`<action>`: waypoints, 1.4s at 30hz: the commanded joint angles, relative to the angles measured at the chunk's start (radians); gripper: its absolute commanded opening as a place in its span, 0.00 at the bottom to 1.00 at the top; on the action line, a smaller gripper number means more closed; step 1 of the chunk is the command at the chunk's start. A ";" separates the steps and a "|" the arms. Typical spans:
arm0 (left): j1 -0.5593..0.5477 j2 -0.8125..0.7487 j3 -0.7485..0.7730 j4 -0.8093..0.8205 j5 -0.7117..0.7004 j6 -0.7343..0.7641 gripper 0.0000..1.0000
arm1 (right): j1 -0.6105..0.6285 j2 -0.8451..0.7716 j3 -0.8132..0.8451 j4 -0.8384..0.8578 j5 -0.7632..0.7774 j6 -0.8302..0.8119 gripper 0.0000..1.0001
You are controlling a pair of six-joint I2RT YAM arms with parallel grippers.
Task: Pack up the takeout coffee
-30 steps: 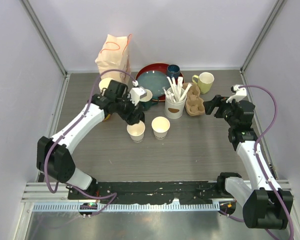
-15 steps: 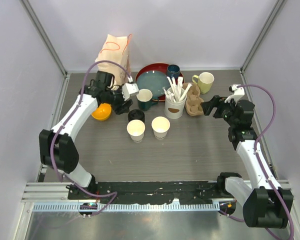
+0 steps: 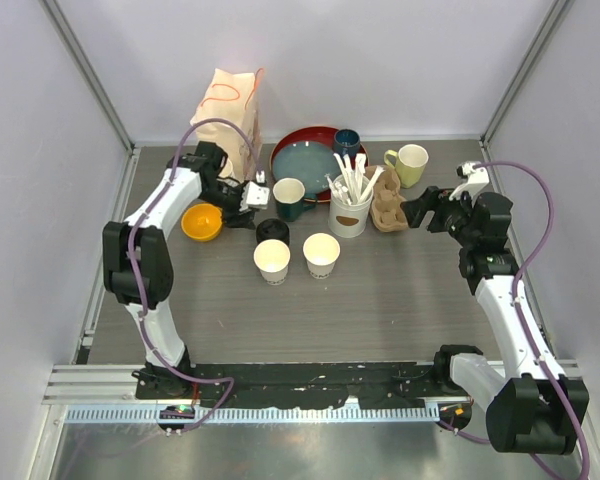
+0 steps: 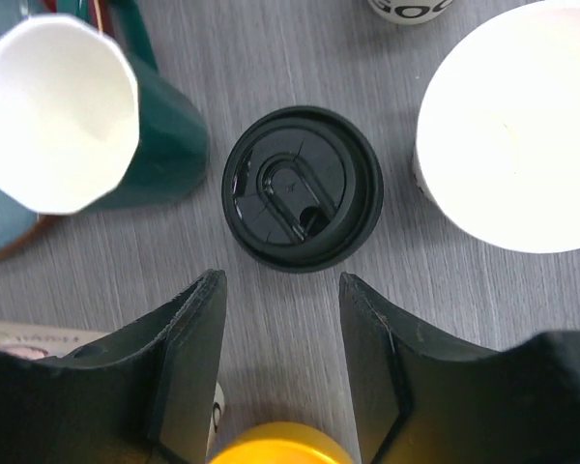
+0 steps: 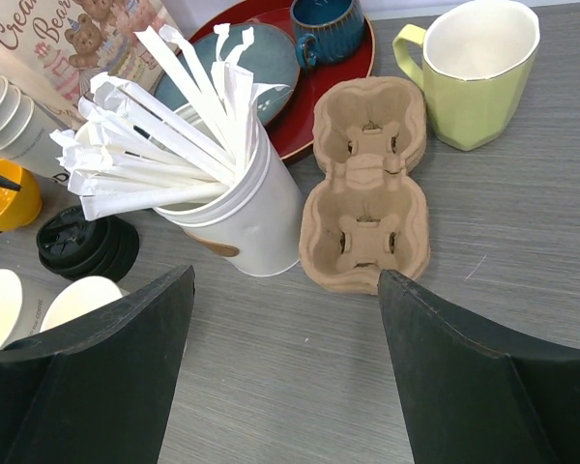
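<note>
Two cream-white paper cups (image 3: 272, 261) (image 3: 321, 254) stand open, without lids, at the table's middle. A black sip lid stack (image 3: 271, 231) (image 4: 302, 188) sits just behind the left cup (image 4: 512, 126). My left gripper (image 3: 244, 198) (image 4: 280, 280) hovers close by the lid stack, half open, with the stack lined up ahead of its fingers (image 4: 188, 358). My right gripper (image 3: 423, 210) (image 5: 285, 280) is open beside the brown cardboard cup carrier (image 3: 388, 200) (image 5: 367, 184), holding nothing.
A teal mug (image 3: 289, 197) (image 4: 58, 114) and an orange bowl (image 3: 201, 221) flank the left gripper. Behind stand a paper bag (image 3: 227, 115), a red tray (image 3: 310, 138), a straw tub (image 3: 350, 210) and a yellow-green mug (image 3: 412, 163).
The left gripper has drawn back and left from above the lid stack, uncovering it, its jaws narrowing somewhat. The right arm has barely moved.
</note>
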 commanded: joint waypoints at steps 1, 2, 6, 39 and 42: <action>-0.022 0.000 0.002 -0.061 0.060 0.202 0.53 | 0.008 0.004 0.061 -0.033 -0.007 -0.028 0.82; -0.026 0.009 0.018 -0.116 0.055 0.233 0.53 | 0.009 0.007 0.061 -0.033 -0.008 -0.029 0.82; -0.042 0.053 0.061 -0.213 0.040 0.327 0.53 | 0.011 0.021 0.062 -0.037 -0.012 -0.036 0.82; -0.074 0.027 -0.074 -0.011 -0.129 0.074 0.01 | 0.020 0.027 0.053 -0.033 -0.059 -0.034 0.82; -0.071 -0.008 -0.120 0.033 -0.130 0.011 0.00 | 0.020 0.024 0.050 -0.027 -0.062 -0.031 0.82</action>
